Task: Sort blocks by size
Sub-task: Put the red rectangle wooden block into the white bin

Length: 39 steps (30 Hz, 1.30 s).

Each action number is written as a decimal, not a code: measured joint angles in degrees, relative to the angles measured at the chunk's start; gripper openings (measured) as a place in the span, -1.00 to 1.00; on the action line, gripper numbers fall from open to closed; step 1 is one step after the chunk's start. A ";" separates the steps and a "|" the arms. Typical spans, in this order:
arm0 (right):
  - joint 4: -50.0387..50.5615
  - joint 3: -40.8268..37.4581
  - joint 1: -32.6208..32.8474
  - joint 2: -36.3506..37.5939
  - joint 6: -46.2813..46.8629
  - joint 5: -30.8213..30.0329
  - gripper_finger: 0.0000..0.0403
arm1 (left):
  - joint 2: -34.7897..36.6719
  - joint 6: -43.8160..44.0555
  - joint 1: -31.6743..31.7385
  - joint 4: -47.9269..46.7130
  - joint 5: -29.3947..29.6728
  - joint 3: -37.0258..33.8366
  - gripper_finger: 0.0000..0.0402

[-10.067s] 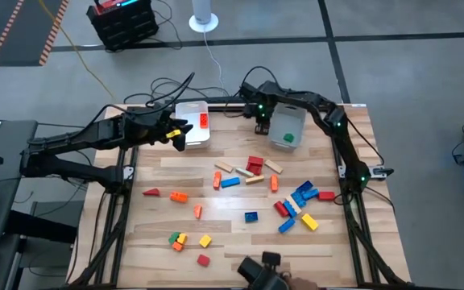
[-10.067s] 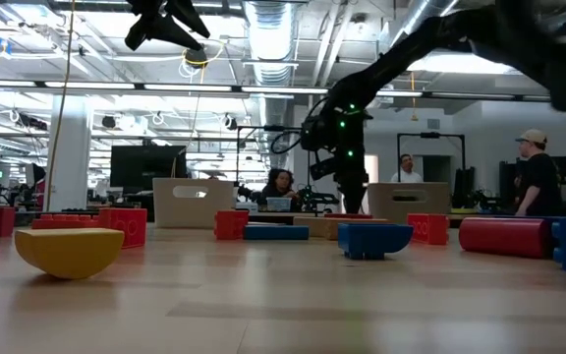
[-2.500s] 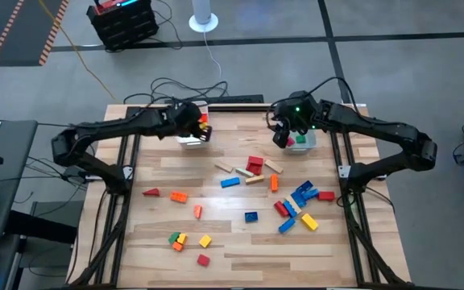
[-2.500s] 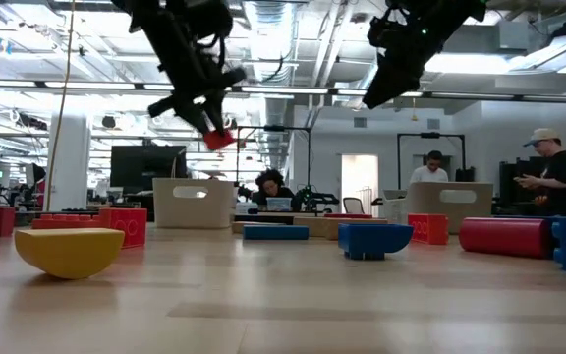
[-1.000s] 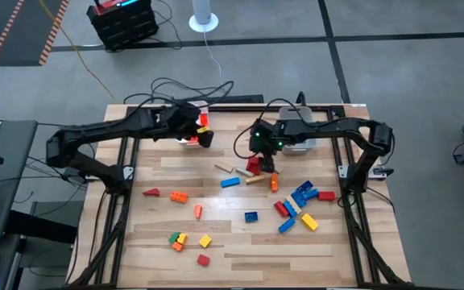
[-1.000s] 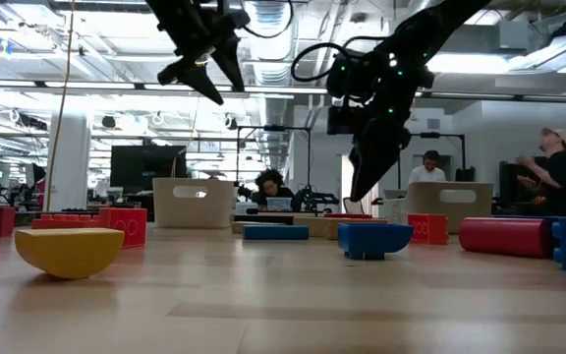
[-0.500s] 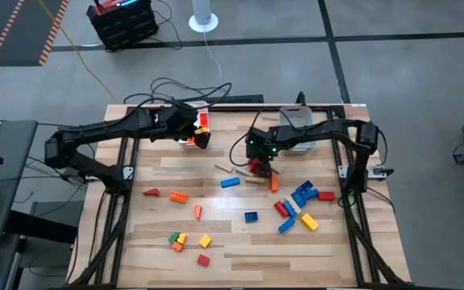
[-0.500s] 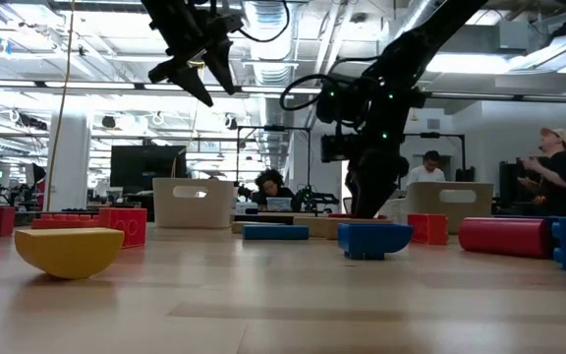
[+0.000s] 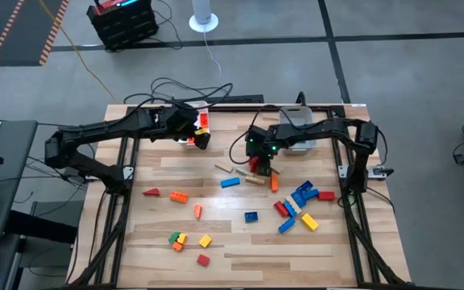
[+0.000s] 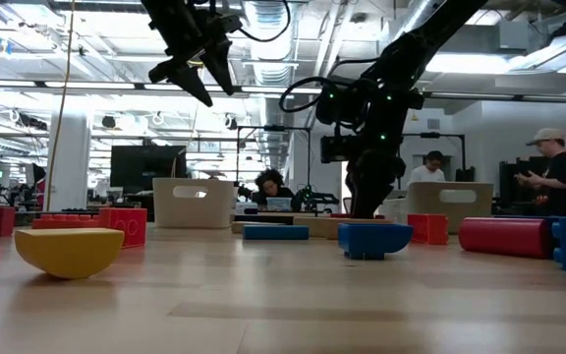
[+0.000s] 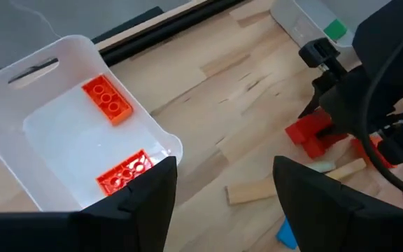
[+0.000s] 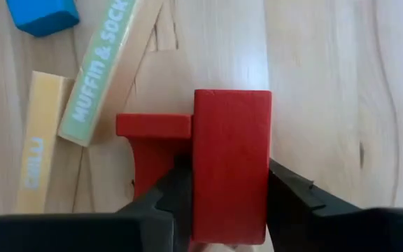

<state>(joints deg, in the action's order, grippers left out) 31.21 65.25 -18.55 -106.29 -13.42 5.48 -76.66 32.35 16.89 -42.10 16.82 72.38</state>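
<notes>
Blocks of several colours lie scattered over the wooden table (image 9: 216, 242). My right gripper (image 12: 231, 199) is down at the table's middle, shut on a red block (image 12: 231, 161); a red arch-shaped block (image 12: 152, 143) lies against that block. Tan bars (image 12: 107, 66) and a blue block (image 12: 42, 14) lie just beyond. My left gripper (image 11: 222, 182) hangs open and holds nothing, above the near corner of the left clear bin (image 11: 19, 105). Two orange-red bricks (image 11: 107, 98) lie on the bin's floor. My right gripper pinches the red block by its two long sides (image 12: 203, 185), one finger (image 12: 177, 196) on each. The fingers come steeply from above and lie across the block. The block lies flat on the table, touching the red arch block.
The right clear bin (image 9: 296, 129) at the far right holds a green block (image 11: 336, 29). A cluster of blue, red and yellow blocks (image 9: 300, 197) lies right of centre, and small blocks (image 9: 177, 239) lie near the front left. People are in the room behind the table (image 10: 543, 182).
My right gripper has come down toward the table's near side onto the red block at the middle and now stands at table height. The block lies where it was.
</notes>
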 joint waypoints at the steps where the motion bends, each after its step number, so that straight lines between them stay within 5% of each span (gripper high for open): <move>1: 1.11 0.65 0.00 0.04 -0.08 -0.17 -0.23 | -0.02 -1.19 -0.16 0.80 0.00 0.00 0.15; 8: 2.46 6.87 -0.47 4.00 -0.43 -0.25 -0.23 | -0.28 -13.16 -1.52 10.30 -1.99 0.00 0.15; 23: -7.16 10.15 1.26 18.12 -4.23 0.71 -0.23 | -0.28 -22.87 -4.55 17.22 -11.97 0.00 0.15; 39: -8.25 10.06 7.58 18.57 -8.42 0.69 -0.21 | -5.38 -30.44 -9.03 25.57 -10.01 -0.04 0.15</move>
<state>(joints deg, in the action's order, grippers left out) 22.95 75.31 -10.97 -87.72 -21.84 6.17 -82.04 1.91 7.86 -16.53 6.81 72.34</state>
